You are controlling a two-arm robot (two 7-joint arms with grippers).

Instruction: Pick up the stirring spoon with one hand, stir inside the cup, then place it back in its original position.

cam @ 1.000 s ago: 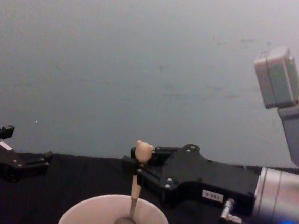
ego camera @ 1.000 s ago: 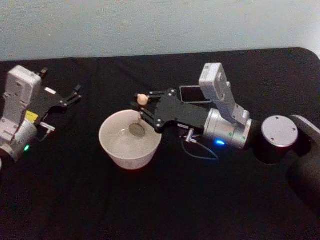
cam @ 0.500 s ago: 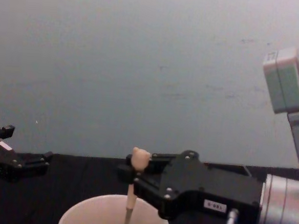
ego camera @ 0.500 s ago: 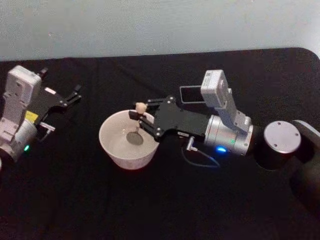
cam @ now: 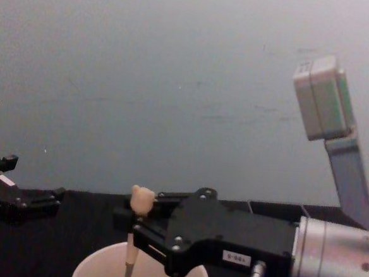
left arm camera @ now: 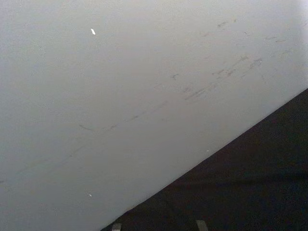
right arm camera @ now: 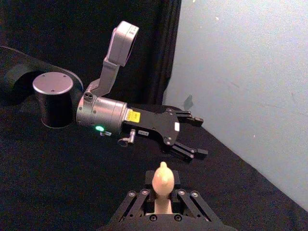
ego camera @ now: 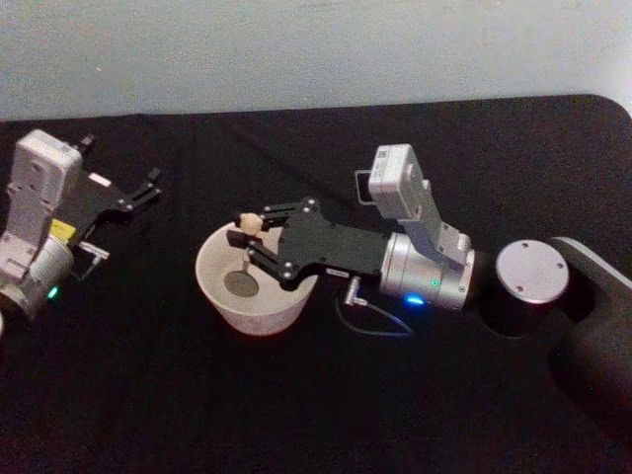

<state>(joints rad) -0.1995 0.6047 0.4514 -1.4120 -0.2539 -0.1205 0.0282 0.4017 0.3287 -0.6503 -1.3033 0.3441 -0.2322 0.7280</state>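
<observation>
The jaws of the right gripper (ego camera: 253, 237) are clamped on the beige handle of the stirring spoon (cam: 130, 252), just under its tiny bear-head knob. The slim spoon stands nearly upright. Its thin dark neck runs down to a small shiny round metal bowl, which sits low inside the wide round off-white cup (ego camera: 259, 318), toward the cup's left side. The cup has a smooth thin rim and stands on the black cloth-covered counter (ego camera: 148, 395), directly under the black flat-plated gripper, which reaches in from the right on a silver-grey arm.

By my reading the pick-up is done and the stirring is under way. What is left is to finish the stirring, lift the spoon clear of the rim and set it back in its original position.

The spoon's handle looks matt and its bowl polished. The cup wall looks glazed and hard, so a side push from the spoon could slide it on the cloth.

The left gripper (ego camera: 148, 188) sits parked at the counter's left, its jaws apart and empty.
</observation>
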